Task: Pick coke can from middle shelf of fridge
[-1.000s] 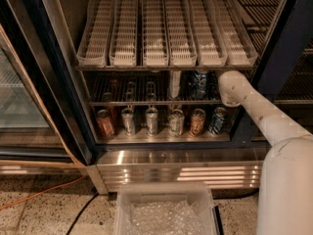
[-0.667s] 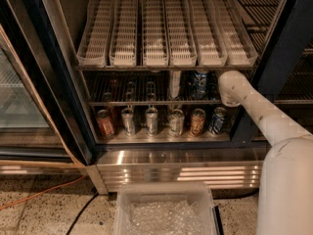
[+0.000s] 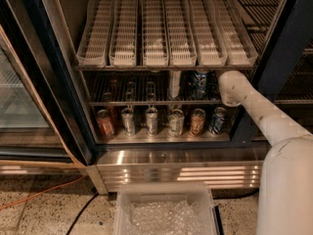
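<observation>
1. Gripper [image 3: 225,93]: at the right end of the middle shelf [image 3: 146,103]; whether spread or closed cannot be told.
2. Coke can [image 3: 110,89]: upright near the shelf's left end, well left of the gripper, with the blue can [image 3: 199,84] between.

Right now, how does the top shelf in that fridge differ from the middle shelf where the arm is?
The top shelf carries white slotted plastic trays; the middle shelf is bare dark wire. No cans show on the top shelf, while the middle shelf holds several, among them a blue can. Only the middle shelf has the robot's arm at its right end, its gripper hidden behind the white wrist. Both span the fridge.
</observation>
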Available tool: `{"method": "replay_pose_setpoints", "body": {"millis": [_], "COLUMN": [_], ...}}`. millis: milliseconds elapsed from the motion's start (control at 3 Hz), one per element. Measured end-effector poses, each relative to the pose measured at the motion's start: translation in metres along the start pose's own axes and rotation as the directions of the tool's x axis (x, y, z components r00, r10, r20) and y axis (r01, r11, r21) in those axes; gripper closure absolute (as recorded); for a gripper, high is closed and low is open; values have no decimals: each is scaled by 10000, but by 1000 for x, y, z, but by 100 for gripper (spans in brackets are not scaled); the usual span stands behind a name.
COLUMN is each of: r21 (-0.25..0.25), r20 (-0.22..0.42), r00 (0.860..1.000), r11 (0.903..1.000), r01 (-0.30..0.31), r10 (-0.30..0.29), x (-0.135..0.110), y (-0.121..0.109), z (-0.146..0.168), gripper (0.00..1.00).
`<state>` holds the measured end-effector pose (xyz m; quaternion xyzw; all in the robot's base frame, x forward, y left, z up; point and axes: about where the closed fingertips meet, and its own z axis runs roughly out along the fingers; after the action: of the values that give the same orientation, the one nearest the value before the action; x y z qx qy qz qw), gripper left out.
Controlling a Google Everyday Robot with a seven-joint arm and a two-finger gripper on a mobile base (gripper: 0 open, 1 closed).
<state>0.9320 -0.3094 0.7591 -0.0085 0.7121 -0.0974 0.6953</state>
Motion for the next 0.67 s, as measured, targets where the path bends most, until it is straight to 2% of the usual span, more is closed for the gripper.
{"method": "replay_pose_setpoints", "body": {"millis": [667], "r21": [-186], "r20": [-57], "r00": [9998], "r11": [9996], "r01": [-211], "r10": [210], "x": [-1], "y": [2], "z": [-7], "gripper": [100]}}
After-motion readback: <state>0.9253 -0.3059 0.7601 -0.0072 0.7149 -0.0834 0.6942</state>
